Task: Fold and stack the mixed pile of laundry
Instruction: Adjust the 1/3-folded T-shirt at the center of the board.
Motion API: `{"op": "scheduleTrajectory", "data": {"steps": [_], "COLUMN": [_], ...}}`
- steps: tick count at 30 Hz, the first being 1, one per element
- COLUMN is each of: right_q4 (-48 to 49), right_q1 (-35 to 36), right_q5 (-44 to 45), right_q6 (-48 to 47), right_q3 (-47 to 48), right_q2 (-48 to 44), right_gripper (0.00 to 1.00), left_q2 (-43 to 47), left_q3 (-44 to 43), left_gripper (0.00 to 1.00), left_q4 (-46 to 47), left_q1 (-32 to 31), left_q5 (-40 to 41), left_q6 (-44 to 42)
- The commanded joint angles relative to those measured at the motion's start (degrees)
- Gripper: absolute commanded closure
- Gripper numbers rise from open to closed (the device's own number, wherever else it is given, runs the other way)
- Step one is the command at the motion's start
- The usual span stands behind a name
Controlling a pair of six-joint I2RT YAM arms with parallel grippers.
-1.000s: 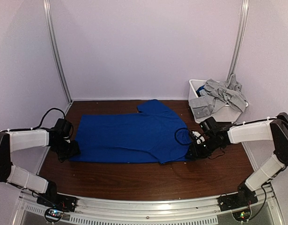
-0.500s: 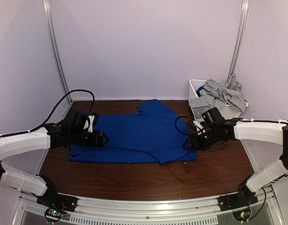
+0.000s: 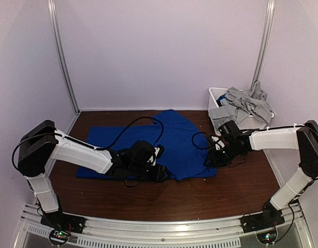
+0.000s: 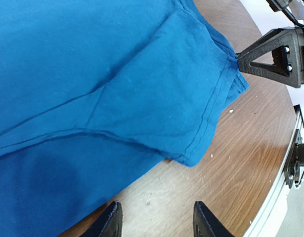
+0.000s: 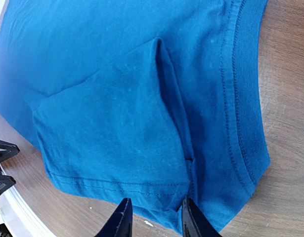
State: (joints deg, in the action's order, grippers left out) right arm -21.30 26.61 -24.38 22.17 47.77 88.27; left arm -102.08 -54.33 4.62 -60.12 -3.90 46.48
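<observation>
Wooden table (image 3: 148,201) | top only: grey garments (image 3: 244,106), bin (image 3: 214,98) | wrists: blue shirt (image 4: 142,89) stitching

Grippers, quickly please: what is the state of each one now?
Left gripper: open, holding nothing, at the blue shirt's edge.
Right gripper: open, fingers on both sides of the shirt's hem, not yet closed on it.

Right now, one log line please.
blue shirt: spread on table | left tool: open, over near edge | right tool: open, at shirt edge | grey garments: in bin
</observation>
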Motion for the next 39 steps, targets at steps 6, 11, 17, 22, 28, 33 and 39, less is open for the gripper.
{"op": "scheduleTrajectory", "data": {"steps": [6,11,17,22,28,33,39], "right_q4": [1.4,1.8,1.9,1.5,1.4,1.4,1.7], "right_q1": [-0.8,-0.8,-0.8,-0.9,-0.9,-0.9,-0.9], "right_q5": [1.2,1.0,0.3,0.5,0.6,0.7,0.6], "right_q6": [-0.9,-0.9,-1.0,-1.2,-1.1,-1.2,-1.1], "right_q3": [1.2,0.8,1.6,2.7,3.4,3.1,3.1], "right_q2": [2.2,1.9,1.9,1.8,1.9,1.8,1.7], "right_gripper": [0.62,0.66,0.82,0.91,1.0,1.0,1.0], "left_q2": [-9.7,-12.1,-13.0,-14.0,-14.2,-14.2,-13.8], "left_q3": [-7.4,-7.7,-8.7,-9.7,-10.6,-10.5,-9.7], "left_gripper": [0.5,0.5,0.6,0.68,0.81,0.9,1.0], "left_q4": [8.3,9.5,9.0,9.8,8.6,6.9,7.7], "left_q1": [-3.6,-3.8,-3.8,-3.8,-3.6,-3.3,-3.2], "left_q5": [-3.4,-3.9,-2.6,-2.4,-1.1,0.8,1.2], "left_q6": [4.0,5.4,5.5,6.1,6.8,8.7,9.2]}}
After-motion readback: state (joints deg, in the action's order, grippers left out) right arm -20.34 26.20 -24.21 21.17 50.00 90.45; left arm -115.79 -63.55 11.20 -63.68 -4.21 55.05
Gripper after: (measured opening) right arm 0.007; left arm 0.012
